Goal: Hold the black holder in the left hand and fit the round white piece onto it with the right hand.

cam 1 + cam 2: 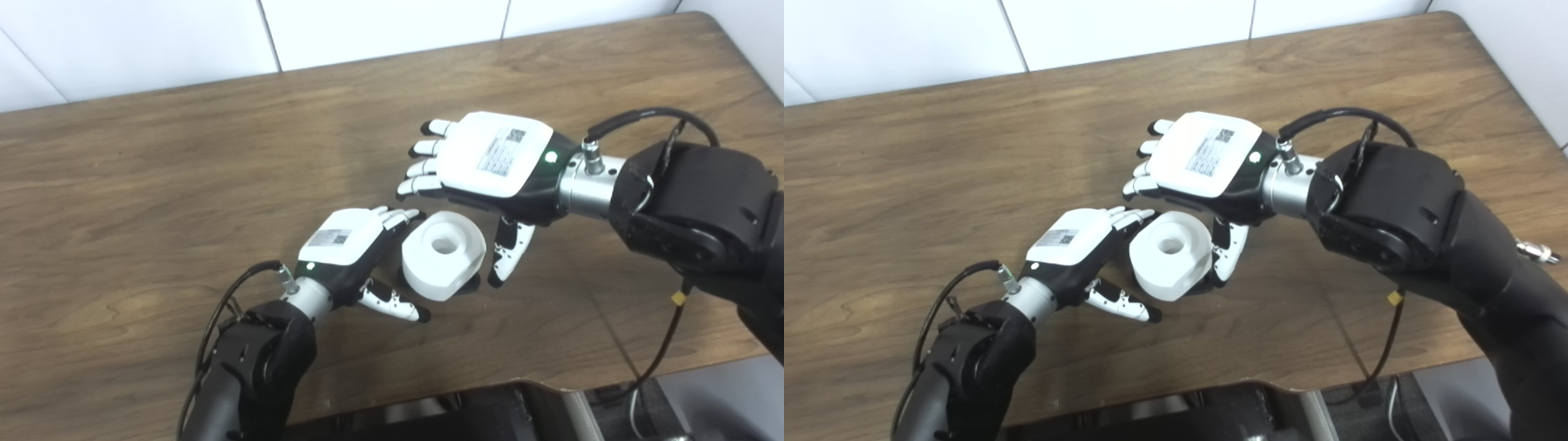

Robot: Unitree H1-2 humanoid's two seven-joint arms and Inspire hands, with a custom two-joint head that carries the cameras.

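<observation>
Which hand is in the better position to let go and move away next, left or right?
Right. The right hand is open above the table, while the left hand rests against the white piece.

From my remote station this looks like a robotics lab or test room. I see a plain wooden table [184, 184] with a rounded corner, standing against a white paneled wall [380, 24]. Exposed cables [661, 343] hang along the arm, and QR-code stickers [502, 150] are glued on the robot hardware.
</observation>
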